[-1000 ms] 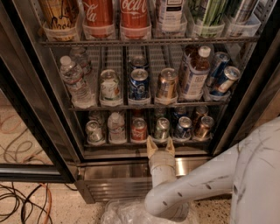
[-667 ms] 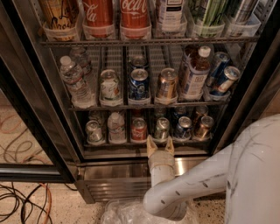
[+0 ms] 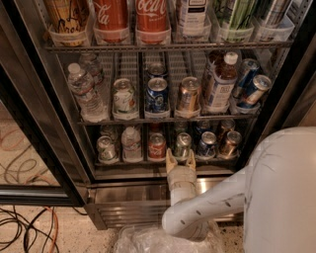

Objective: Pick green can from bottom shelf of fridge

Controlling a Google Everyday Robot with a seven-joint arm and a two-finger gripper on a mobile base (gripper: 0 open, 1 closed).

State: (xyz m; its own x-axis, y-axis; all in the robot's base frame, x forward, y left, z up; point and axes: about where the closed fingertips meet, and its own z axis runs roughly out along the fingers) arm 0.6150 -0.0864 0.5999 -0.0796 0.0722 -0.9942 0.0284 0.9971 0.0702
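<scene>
The end effector (image 3: 180, 159) was open at the bottom shelf (image 3: 133, 163) rail, just before the green can (image 3: 183, 143).

Hand (image 3: 180, 155) at bottom shelf (image 3: 133, 163) hides green can (image 3: 183, 142) base; top bottles (image 3: 150, 15) cropped.

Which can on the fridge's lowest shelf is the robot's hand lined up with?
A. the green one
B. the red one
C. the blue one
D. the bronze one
A: the open hand sits directly in front of the green can, with one finger towards each side of it.
</scene>
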